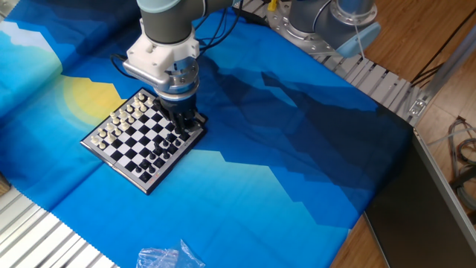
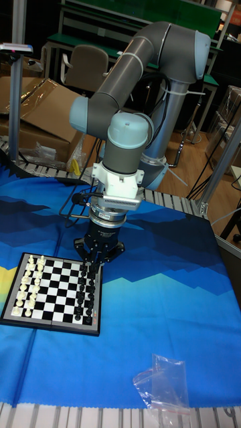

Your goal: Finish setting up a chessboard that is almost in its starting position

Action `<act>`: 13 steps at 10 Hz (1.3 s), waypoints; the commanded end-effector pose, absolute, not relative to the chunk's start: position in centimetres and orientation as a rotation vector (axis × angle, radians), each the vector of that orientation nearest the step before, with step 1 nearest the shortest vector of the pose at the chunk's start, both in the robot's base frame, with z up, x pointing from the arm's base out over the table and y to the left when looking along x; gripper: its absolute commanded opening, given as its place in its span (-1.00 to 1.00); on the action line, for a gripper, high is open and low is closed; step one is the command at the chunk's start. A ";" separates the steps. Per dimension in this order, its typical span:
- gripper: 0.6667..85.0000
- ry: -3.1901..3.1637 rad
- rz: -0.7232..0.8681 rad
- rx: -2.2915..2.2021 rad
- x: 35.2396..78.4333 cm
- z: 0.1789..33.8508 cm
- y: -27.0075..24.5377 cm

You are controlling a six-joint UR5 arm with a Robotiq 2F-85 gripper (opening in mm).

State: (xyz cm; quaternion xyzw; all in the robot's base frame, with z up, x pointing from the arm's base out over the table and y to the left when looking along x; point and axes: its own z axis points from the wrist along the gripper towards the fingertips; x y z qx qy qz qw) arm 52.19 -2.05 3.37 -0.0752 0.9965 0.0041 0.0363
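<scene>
- We see the chessboard (image 1: 143,138) on the blue cloth (image 1: 282,149), left of the table's centre.
- Our gripper (image 2: 92,264) hangs over the board's black-piece side, fingers close together; we cannot tell whether they pinch a piece.
- A clear plastic bag (image 2: 164,388) lies near the front edge.

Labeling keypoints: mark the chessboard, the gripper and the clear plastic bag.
chessboard (image 2: 53,294): tall fixed view, bare middle squares.
gripper (image 2: 92,265): tall fixed view, between the fingertips, over the black pieces' corner.
clear plastic bag (image 2: 164,388): tall fixed view, middle of the crumpled film.
</scene>
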 end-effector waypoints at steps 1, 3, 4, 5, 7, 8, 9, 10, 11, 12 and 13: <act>-0.60 3.058 0.028 -0.222 52.2 3.5 -2.0; -0.57 3.058 0.031 -0.219 52.2 3.4 -1.9; -0.57 3.058 0.031 -0.219 52.2 3.4 -1.9; -0.57 3.058 0.031 -0.219 52.2 3.4 -2.0; -0.57 3.057 0.031 -0.219 52.2 3.4 -2.0; -0.56 3.057 0.030 -0.221 52.2 3.5 -2.0; -0.55 3.057 0.030 -0.221 52.2 3.5 -2.0; -0.54 3.058 0.031 -0.224 52.1 3.5 -2.0; -0.53 3.058 0.031 -0.224 52.1 3.5 -2.0; -0.53 3.058 0.030 -0.226 52.1 3.5 -2.0; -0.53 3.058 0.030 -0.226 52.1 3.5 -2.0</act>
